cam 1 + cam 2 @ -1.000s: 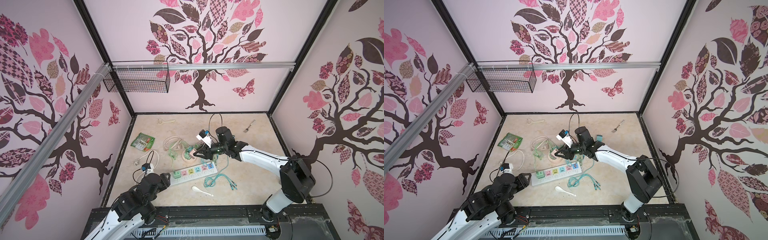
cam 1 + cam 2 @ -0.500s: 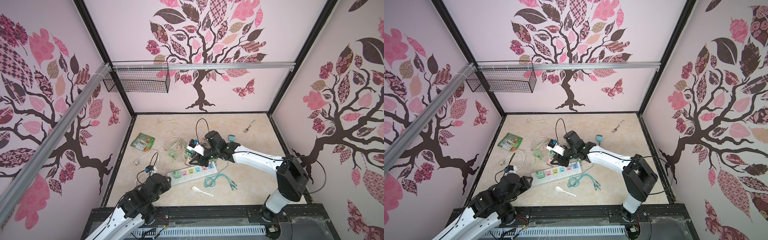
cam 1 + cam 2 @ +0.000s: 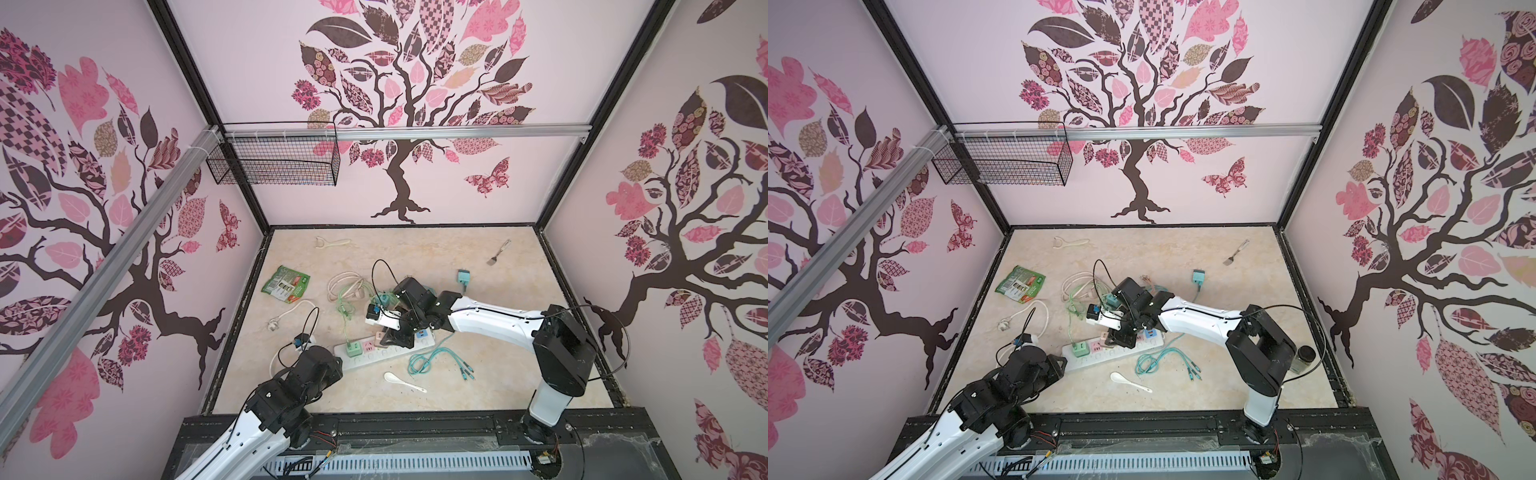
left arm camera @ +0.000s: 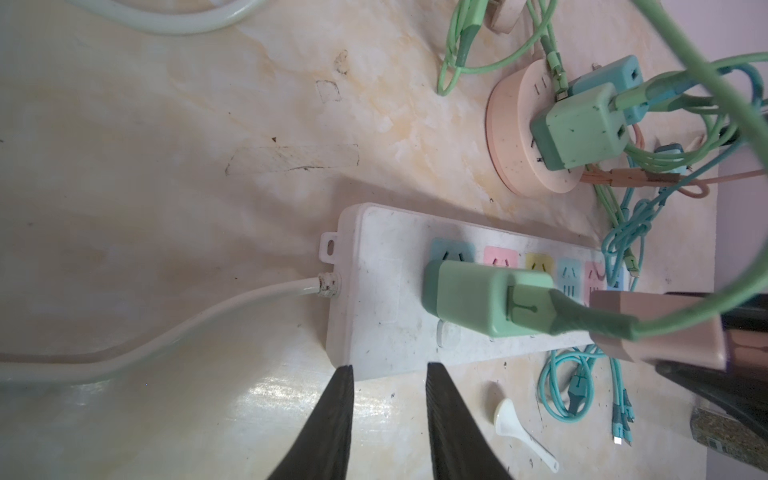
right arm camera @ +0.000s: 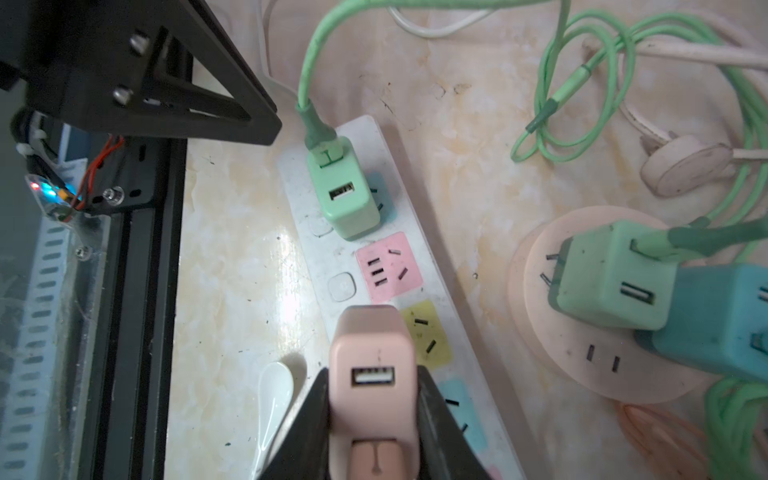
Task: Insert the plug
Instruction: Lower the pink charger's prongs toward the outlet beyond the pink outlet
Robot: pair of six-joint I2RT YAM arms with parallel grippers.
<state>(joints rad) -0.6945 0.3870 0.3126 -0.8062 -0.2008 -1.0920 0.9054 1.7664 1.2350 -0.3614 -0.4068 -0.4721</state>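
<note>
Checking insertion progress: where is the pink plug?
Right wrist view: the right pincer grips the pink plug over the power strip, beside its yellow socket.

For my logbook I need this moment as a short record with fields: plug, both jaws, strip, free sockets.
plug: pink plug, over the power strip beside the yellow socket; prongs hidden
right jaws: shut on pink plug
left jaws: open, empty, at the strip's cord end
occupied: green charger in the end socket
free: pink socket, yellow socket
</note>
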